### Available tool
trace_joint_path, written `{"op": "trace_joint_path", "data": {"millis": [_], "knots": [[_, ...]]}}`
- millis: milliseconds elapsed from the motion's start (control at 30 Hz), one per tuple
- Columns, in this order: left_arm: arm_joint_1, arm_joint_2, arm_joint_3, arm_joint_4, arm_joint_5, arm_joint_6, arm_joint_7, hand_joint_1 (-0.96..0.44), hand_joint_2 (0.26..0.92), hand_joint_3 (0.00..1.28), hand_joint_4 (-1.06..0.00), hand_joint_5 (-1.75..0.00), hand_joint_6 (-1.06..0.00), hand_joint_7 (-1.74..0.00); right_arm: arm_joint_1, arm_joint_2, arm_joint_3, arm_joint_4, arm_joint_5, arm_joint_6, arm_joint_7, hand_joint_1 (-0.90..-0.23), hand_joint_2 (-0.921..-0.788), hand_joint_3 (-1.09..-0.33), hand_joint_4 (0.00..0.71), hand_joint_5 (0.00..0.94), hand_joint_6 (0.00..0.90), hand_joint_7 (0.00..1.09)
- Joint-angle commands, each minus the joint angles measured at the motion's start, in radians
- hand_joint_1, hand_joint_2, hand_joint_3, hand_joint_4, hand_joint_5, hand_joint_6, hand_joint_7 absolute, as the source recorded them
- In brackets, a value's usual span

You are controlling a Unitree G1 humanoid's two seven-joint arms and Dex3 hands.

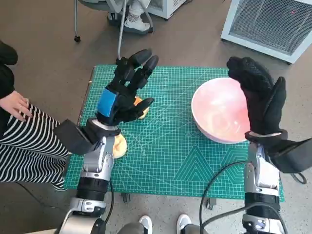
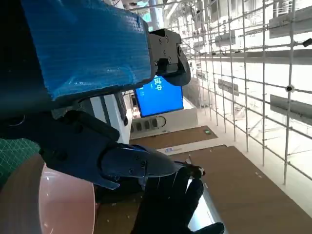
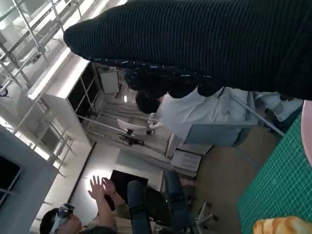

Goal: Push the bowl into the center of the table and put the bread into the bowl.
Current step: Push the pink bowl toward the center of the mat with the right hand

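The pink bowl stands on the right part of the green mat. My right hand is upright against the bowl's right rim, fingers bent, holding nothing. My left hand hovers over the mat's left part with fingers spread and nothing in it. An orange bread piece peeks out from under its thumb. A second bread piece lies by my left forearm near the mat's left edge. The left wrist view shows the bowl and the glove. In the right wrist view, bread lies on the mat.
A person in striped clothing sits close at the table's left, with a hand near the edge. A white grilled unit stands at the far right. Chair legs and feet are beyond the table. A person with raised hands appears in the right wrist view.
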Motion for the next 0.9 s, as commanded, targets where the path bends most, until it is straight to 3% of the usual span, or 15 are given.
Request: {"op": "trace_joint_path", "data": {"millis": [33,300,633,900], "knots": [[0.014,-0.001,-0.005,-0.025,0.004,0.006,0.000,-0.44,0.921,0.25,-0.25,-0.02,0.00,-0.69,0.027,-0.014,-0.019,0.019,0.020,0.002,0.021,-0.757,-0.921,-0.754,0.140,0.000,0.056,0.44],[0.017,0.002,-0.003,-0.030,0.006,0.006,0.005,-0.44,0.921,0.24,-0.26,-0.02,0.00,-0.69,0.036,-0.062,-0.081,0.083,-0.005,-0.056,-0.002,-0.744,-0.921,-0.764,0.130,0.000,0.043,0.44],[0.017,0.004,-0.002,-0.022,0.015,-0.002,0.015,-0.43,0.921,0.25,-0.25,-0.02,0.00,-0.68,0.025,-0.103,-0.159,0.225,-0.086,-0.112,-0.175,-0.707,-0.921,-0.827,0.116,0.001,0.038,0.46],[0.016,0.005,-0.003,-0.021,0.021,-0.003,0.024,-0.44,0.921,0.26,-0.25,-0.02,0.00,-0.68,-0.022,-0.138,-0.201,0.434,-0.086,-0.145,-0.237,-0.677,-0.921,-0.886,0.105,0.000,0.025,0.49]]}}
